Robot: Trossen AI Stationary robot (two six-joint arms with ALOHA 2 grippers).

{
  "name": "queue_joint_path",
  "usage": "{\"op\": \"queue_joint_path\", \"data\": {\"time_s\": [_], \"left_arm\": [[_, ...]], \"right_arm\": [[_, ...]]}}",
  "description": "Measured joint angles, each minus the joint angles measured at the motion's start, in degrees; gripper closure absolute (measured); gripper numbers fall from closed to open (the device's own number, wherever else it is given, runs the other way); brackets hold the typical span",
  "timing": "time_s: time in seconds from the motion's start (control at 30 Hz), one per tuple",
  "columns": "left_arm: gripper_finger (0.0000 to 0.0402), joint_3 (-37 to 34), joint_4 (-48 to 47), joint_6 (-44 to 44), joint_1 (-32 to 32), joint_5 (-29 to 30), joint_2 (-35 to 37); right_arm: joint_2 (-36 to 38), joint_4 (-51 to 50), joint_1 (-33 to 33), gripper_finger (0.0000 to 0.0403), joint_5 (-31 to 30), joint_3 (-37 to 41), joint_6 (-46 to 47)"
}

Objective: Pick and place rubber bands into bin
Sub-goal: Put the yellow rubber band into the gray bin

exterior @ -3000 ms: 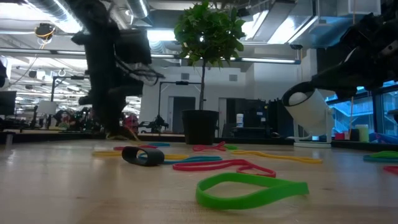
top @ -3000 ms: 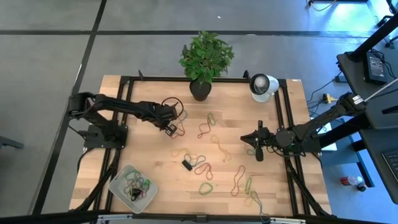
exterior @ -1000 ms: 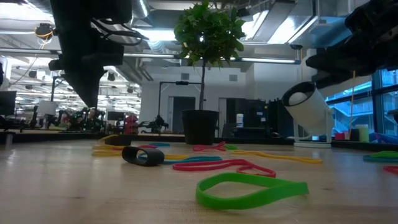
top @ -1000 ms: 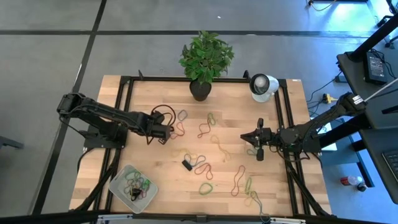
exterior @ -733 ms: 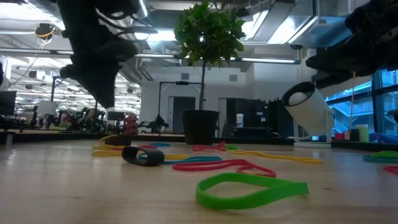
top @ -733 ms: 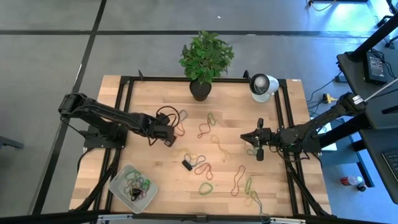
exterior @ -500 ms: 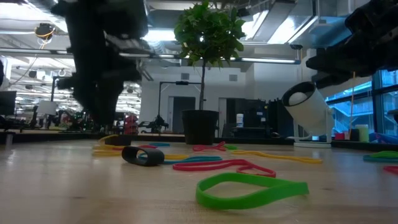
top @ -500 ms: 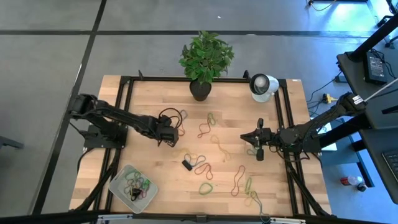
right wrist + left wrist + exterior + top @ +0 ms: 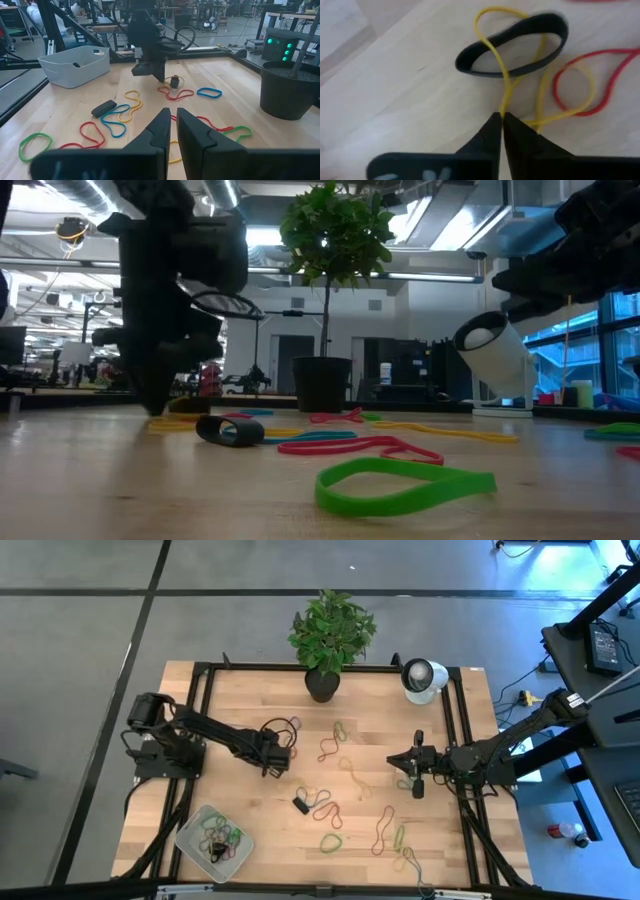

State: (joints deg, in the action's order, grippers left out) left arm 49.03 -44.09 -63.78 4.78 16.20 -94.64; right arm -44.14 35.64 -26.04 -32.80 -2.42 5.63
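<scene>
1. High view: the wooden desk [image 9: 240,790] carries all items, with the left arm reaching in from its left edge and the right arm from its right edge.
2. The potted plant [image 9: 330,635] stands at the far edge; the white round device [image 9: 423,678] sits to its right.
3. The bin [image 9: 213,837], at the near left corner, contains several rubber bands.
4. The left gripper [image 9: 271,764] is at the desk surface left of centre. In the left wrist view its fingers [image 9: 487,137] are closed to a narrow point, pinching a yellow rubber band [image 9: 492,45] that crosses a dark band [image 9: 520,42] beside a red band [image 9: 582,75].
5. The right gripper [image 9: 416,783] hovers right of centre; the right wrist view shows its fingers [image 9: 159,131] nearly together, holding nothing.
6. Loose rubber bands [image 9: 330,810] lie scattered across the centre and near right.
7. A wide black rubber band lies near centre.
</scene>
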Motion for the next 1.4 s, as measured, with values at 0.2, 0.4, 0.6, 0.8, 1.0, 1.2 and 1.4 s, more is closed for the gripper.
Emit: {"op": "queue_joint_path", "data": {"time_s": [0.2,0.4,0.6,0.8,1.0,1.2,1.4], "left_arm": [[0.0399,1.88,-2.64,1.46,1.4,2.25,6.61],[0.0399,4.34,-4.51,1.16,4.51,7.57,12.6],[0.0399,8.61,-8.02,1.96,7.58,10.51,17.19],[0.0399,14.69,-14.11,0.81,12.21,20.36,20.35],[0.0399,17.73,-14.12,1.58,15.97,15.39,20.73],[0.0399,18.87,-17.79,-8.99,22.75,9.31,20.73],[0.0399,18.87,-24.09,-28.09,33.5,5.12,20.47]], "right_arm": [[0.0,-0.07,0.0,0.0367,0.01,0.0,-0.04],[0.0,-0.11,0.0,0.0367,-0.01,0.02,-0.11],[0.02,0.0,0.0,0.0367,0.01,0.02,-0.11],[0.02,0.02,0.0,0.0367,-0.01,0.02,-0.13],[0.02,0.04,-0.02,0.0367,0.0,0.02,-0.13],[0.02,-0.11,-0.01,0.0367,0.01,0.02,-0.04],[0.02,-0.72,-0.01,0.0367,0.0,0.06,0.37]]}}
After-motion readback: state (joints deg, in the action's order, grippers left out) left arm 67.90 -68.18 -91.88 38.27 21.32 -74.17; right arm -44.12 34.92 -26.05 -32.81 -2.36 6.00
